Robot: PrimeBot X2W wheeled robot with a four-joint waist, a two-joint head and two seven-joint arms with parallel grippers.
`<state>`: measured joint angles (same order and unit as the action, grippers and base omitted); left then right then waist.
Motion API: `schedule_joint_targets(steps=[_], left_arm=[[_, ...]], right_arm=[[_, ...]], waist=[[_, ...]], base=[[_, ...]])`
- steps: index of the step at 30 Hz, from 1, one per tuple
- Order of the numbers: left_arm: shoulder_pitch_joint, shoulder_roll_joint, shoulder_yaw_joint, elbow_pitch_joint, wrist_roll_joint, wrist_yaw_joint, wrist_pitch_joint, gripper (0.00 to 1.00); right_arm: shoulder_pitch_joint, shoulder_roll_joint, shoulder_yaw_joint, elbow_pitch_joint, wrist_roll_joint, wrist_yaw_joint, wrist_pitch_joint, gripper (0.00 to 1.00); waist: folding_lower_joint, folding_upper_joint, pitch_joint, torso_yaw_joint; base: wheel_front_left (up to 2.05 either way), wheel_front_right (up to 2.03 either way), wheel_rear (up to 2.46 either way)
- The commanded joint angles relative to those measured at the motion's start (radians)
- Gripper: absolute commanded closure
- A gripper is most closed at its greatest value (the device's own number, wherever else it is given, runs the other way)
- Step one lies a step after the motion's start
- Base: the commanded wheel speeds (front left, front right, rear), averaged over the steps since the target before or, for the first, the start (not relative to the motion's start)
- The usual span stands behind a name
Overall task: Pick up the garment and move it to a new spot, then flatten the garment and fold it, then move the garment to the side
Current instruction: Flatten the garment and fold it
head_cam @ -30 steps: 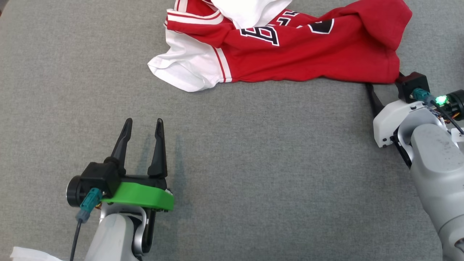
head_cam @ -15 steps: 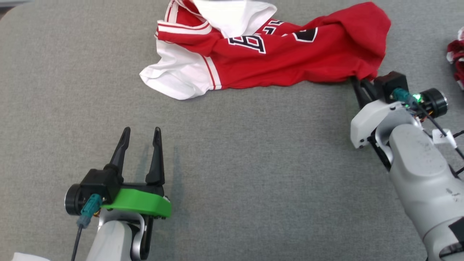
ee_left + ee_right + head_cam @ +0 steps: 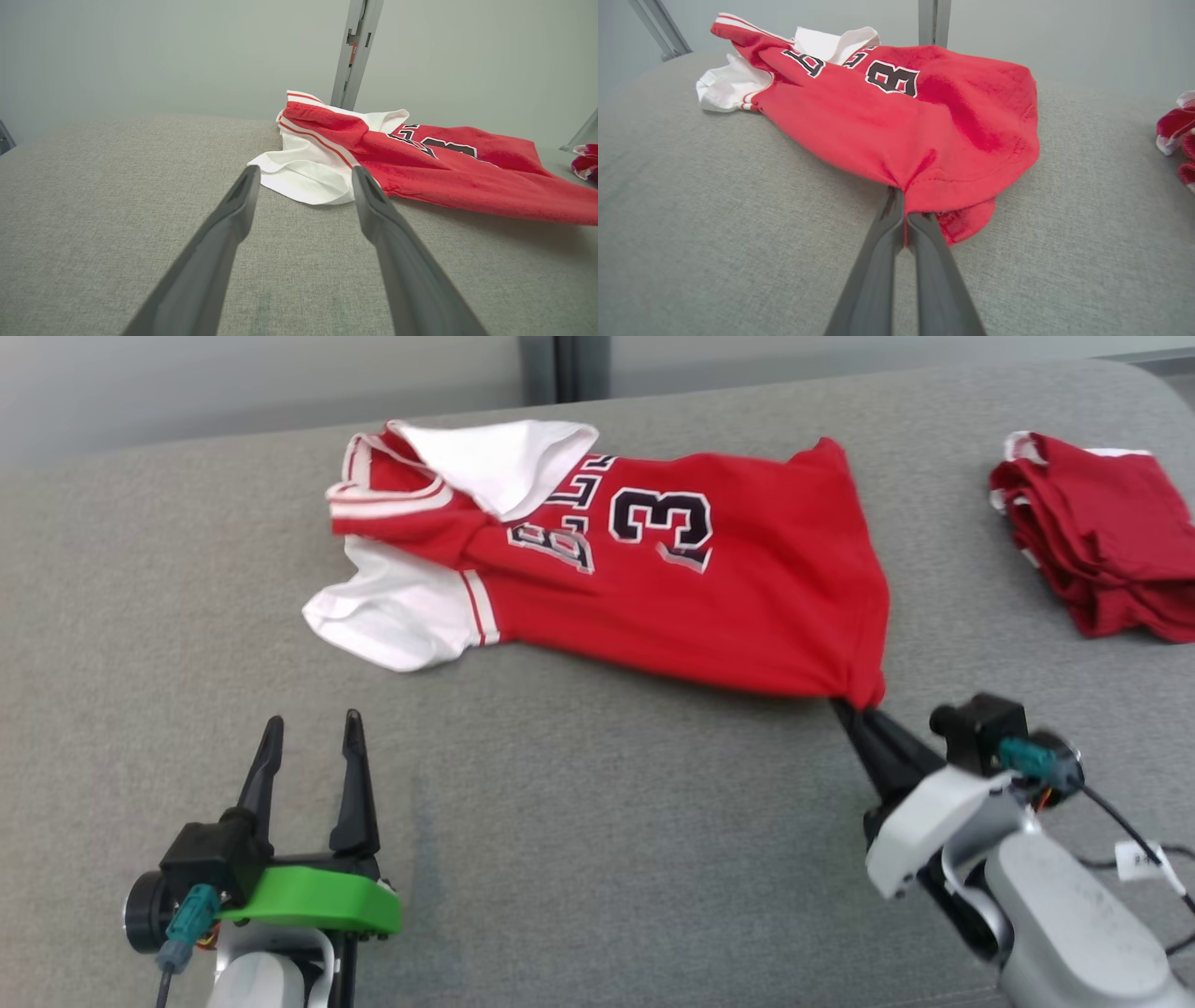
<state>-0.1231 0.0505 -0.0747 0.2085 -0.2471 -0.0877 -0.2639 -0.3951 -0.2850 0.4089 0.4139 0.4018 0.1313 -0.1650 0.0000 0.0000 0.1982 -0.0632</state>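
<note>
Head view: right fingers [image 3: 882,751] pinched shut on one hem corner of the red garment [image 3: 653,588], which lies mid-worktop [image 3: 597,859]. With a single-point grip, a pull will likely rope the cloth or slip off. Folded red pile [image 3: 1102,523] sits to the right, near any drag path that way. Left wrist view: left fingers [image 3: 219,247] wide open and empty, white sleeve [image 3: 303,172] just ahead. Right wrist view: thin bite on the hem [image 3: 971,186], lower layer hanging loose.

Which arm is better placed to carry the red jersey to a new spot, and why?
Right. The right gripper is shut on the hem of the red jersey, while the left gripper stands open over the grey upholstery, apart from the white sleeve.
</note>
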Motion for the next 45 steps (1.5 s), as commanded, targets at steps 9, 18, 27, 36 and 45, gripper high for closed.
schedule_joint_targets(steps=[9,18,27,36,45], left_arm=[[0.022,0.005,0.022,-0.022,0.007,-0.006,0.000,0.00],[-0.019,0.004,0.012,-0.015,0.013,-0.011,0.000,0.00],[-0.043,0.002,0.002,-0.008,0.009,-0.015,0.000,0.00],[-0.065,0.001,-0.042,0.015,-0.007,-0.021,0.000,0.00],[-0.140,0.002,-0.096,0.119,-0.018,-0.026,0.000,0.00]], right_arm=[[0.248,-0.011,-0.076,-0.345,0.101,-0.001,0.178,1.00],[0.181,0.026,-0.148,-0.287,0.126,-0.001,0.238,1.00],[0.011,0.004,-0.226,-0.020,0.119,-0.001,0.210,1.00],[-0.130,-0.004,-0.250,0.197,0.083,-0.001,0.120,0.00],[-0.157,-0.007,-0.245,0.230,0.070,-0.001,-0.011,0.00]], waist=[[0.0000,0.0000,-0.040,-0.074],[0.0000,0.0000,0.007,-0.003],[0.0000,0.0000,0.047,0.055],[0.0000,0.0000,0.062,0.051],[0.0000,0.0000,0.059,-0.004]], base=[[0.00,0.00,0.00],[0.00,0.00,0.00],[0.00,0.00,0.00],[0.00,0.00,0.00],[0.00,0.00,0.00]])
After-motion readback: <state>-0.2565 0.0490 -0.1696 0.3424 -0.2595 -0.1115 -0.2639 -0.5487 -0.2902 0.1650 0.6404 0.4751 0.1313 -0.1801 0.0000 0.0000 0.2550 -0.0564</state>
